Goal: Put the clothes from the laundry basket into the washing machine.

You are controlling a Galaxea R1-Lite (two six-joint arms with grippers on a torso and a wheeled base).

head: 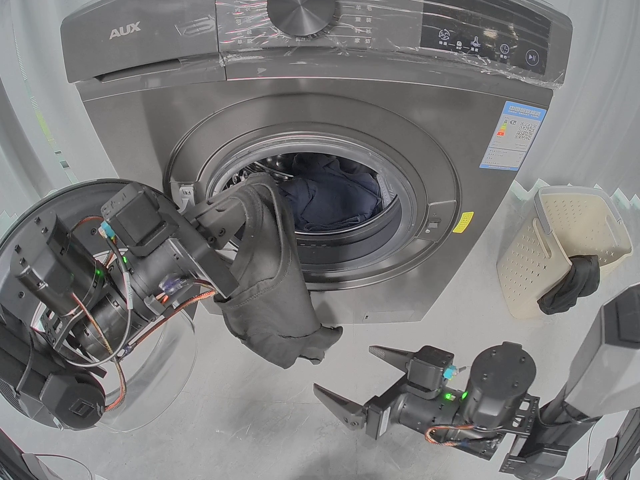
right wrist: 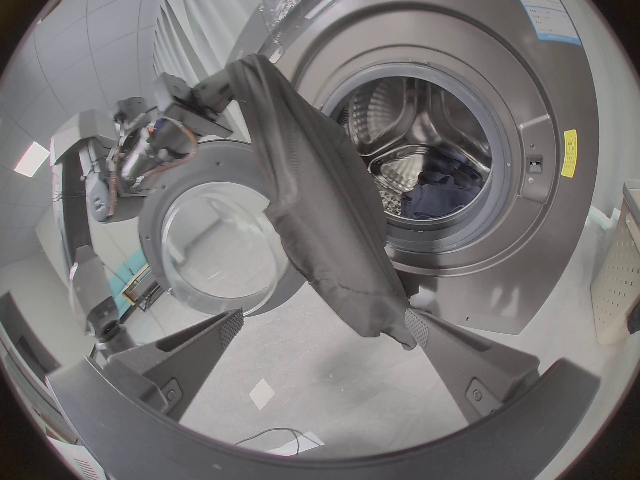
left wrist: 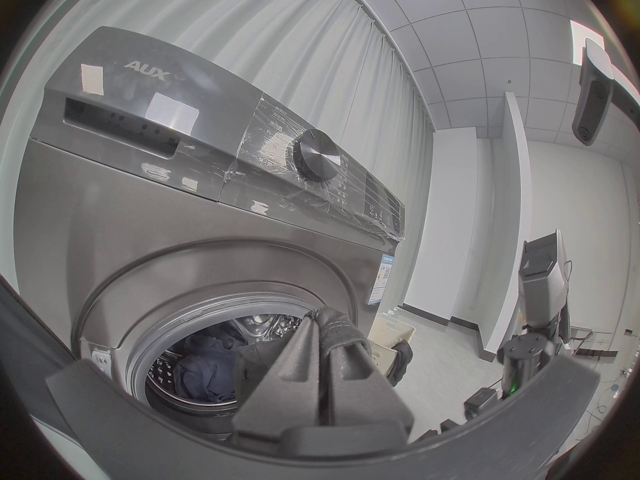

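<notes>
My left gripper [head: 248, 195] is shut on a dark grey garment [head: 277, 281] at the left rim of the washing machine's round opening [head: 320, 198]. The garment hangs down in front of the machine, its lower end near the floor. In the left wrist view the fingers [left wrist: 303, 368] pinch the cloth [left wrist: 337, 331]. A dark blue garment [head: 333, 195] lies inside the drum. My right gripper [head: 353, 378] is open and empty, low in front of the machine; in its wrist view the hanging garment [right wrist: 320, 195] ends just above one fingertip [right wrist: 417, 328]. The cream laundry basket [head: 573, 241] stands at the right.
The machine's door [head: 100, 288] stands swung open at the left, behind my left arm. A black garment [head: 570, 285] hangs over the basket's front edge. Bare grey floor [head: 253, 421] lies in front of the machine. Curtains hang behind.
</notes>
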